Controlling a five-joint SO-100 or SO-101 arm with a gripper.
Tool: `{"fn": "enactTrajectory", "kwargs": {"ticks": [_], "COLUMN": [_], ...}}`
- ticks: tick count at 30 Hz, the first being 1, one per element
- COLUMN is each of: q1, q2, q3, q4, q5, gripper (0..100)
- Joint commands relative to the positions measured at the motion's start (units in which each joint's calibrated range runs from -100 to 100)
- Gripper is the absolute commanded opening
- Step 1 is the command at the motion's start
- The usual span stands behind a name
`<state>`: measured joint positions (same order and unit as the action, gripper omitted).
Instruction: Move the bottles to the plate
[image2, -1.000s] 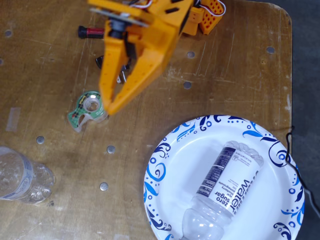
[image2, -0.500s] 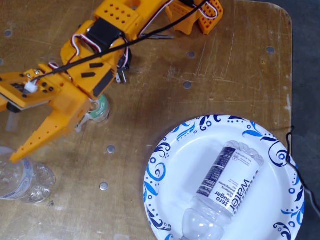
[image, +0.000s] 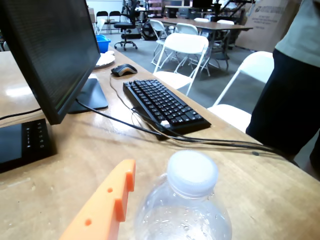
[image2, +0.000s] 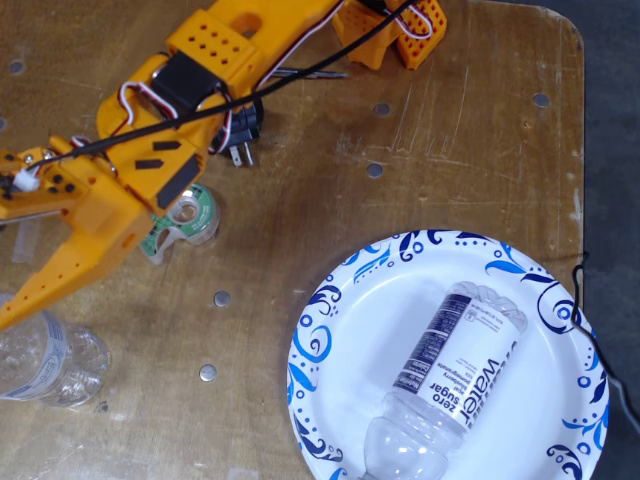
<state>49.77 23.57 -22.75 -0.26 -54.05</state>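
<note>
Reaching toward the left edge of the table, the gripper (image2: 20, 300) shows one long orange part (image2: 60, 275) in the fixed view, slanting down and left until it meets the picture's border; the fingers are out of frame, and stand partly open. In the wrist view one orange finger (image: 107, 207) rises from the bottom edge just to the left of the bottle's cap, near it but with a sliver of table showing between.

That second bottle (image2: 45, 360) lies just below the orange part in the fixed view, near the table's lower left corner. It seems to stand upright, long axis vertical, since the wrist view looks at its whitish cap (image: 192, 172) and clear shoulders from above. It is clear and ribbed, with a thin pale band.

My judgement: the coming move turns on getting the unseen finger to the cap's far side, so the neck sits between both.

Farther out, the plate (image2: 330, 330) fills the lower right corner, well apart from the gripper. On it lies the labelled bottle (image2: 455, 375), on its side, running diagonally, label up. A green tape dispenser (image2: 190, 220) sits beside the arm.
</note>
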Motion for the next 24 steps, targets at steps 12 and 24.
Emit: {"fn": "enactTrajectory", "kwargs": {"ticks": [12, 24], "q1": [-0.12, -0.45], "q2": [12.51, 16.06], "q3": [-19.59, -23.73], "q4": [-0.01, -0.01], "q5": [-0.77, -0.46], "gripper": [41, 41]}}
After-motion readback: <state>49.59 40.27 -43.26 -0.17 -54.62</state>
